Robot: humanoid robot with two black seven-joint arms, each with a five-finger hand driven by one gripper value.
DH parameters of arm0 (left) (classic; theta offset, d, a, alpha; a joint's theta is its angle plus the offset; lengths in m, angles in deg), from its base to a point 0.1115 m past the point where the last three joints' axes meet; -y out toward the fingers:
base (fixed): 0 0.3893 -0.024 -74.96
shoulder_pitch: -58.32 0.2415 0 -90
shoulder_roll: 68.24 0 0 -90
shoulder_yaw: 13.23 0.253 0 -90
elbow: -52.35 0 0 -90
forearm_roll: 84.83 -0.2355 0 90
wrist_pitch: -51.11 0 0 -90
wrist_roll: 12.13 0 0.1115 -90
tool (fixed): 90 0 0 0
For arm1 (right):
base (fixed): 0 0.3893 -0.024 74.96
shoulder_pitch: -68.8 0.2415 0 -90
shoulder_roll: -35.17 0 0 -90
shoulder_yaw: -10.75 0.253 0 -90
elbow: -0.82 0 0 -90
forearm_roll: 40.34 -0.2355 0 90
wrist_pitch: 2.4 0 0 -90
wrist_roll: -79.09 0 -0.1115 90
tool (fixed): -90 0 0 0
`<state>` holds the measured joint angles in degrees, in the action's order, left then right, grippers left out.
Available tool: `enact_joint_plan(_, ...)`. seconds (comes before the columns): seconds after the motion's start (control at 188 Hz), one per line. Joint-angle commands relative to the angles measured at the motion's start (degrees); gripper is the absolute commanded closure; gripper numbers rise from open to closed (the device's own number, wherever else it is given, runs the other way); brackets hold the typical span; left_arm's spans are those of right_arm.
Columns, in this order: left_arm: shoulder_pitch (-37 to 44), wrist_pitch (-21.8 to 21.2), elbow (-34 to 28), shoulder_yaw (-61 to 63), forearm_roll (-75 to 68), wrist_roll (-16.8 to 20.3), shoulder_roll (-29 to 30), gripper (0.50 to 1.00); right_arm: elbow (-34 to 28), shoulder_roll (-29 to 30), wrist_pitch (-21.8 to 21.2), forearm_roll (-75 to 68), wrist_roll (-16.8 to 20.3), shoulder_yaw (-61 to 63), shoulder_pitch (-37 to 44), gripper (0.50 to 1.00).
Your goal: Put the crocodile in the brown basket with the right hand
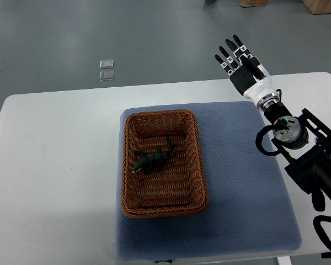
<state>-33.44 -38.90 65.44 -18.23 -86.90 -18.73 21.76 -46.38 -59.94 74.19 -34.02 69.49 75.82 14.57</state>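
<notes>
A big white table (55,165) stands on a grey floor (154,33). A blue mat (243,182) lies on the table and covers its middle and right part. The robot's black right arm (303,154) comes in from the right side, over the mat. A brown basket (124,165) sits on the left part of the mat. The right hand (240,63) is up at the far edge of the table, well apart from the basket. Its fingers (227,55) are stretched out straight and hold nothing. The green crocodile (153,160) lies inside the basket, in the middle. Two little clear squares (106,69) lie on the floor, far behind the table.
</notes>
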Motion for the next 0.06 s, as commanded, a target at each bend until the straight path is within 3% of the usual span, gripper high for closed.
enact_joint_plan(0.0,0.00,0.00,0.01,0.07,-0.03,0.00,0.00,0.500,0.00,0.01,0.05,-0.08,-0.07,-0.03,-0.52,0.572)
enact_joint_plan(0.053,0.00,0.09,-0.08,-0.01,-0.03,0.00,0.00,0.500,0.00,0.37,0.05,-0.08,-0.16,-0.03,-0.61,0.572)
